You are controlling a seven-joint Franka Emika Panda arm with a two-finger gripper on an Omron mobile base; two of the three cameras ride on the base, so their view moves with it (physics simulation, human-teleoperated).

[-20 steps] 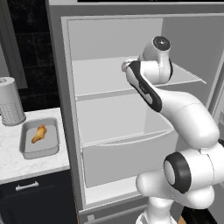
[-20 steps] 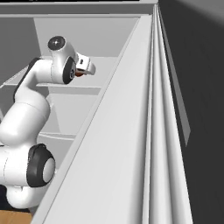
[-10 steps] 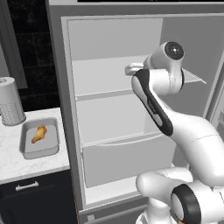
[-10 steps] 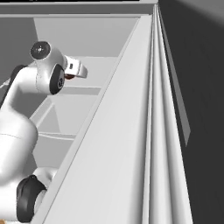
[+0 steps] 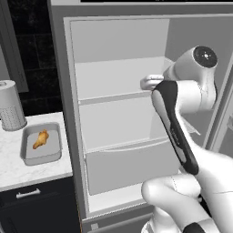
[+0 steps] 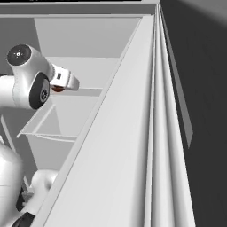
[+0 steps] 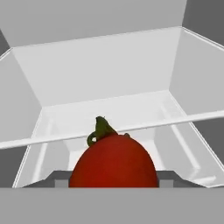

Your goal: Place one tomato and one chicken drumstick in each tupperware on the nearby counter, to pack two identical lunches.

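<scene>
A red tomato [image 7: 113, 162] with a green stalk sits between my fingertips in the hand view, with white fridge shelves behind it. My gripper [image 5: 152, 82] is shut on this tomato [image 6: 57, 88] and hovers in front of the fridge's upper shelf. To the left, on the white marbled counter [image 5: 32, 170], lies a grey tupperware [image 5: 28, 157]. A golden-brown chicken drumstick [image 5: 40, 139] lies inside that tray. The gripper [image 6: 67, 82] is well to the right of the tray and above it.
The open fridge [image 5: 118, 109] has bare white shelves and a lower drawer. A paper-towel roll [image 5: 10, 105] stands on the counter behind the tray. The fridge door [image 6: 133, 146] stands close on the arm's right. Dark navy cabinets [image 5: 32, 205] sit under the counter.
The hand with the tomato has drawn back out of the fridge's upper shelf, shifting slightly right and lower in the left base view. The arm's upper joints have swung right. The tray has not moved.
</scene>
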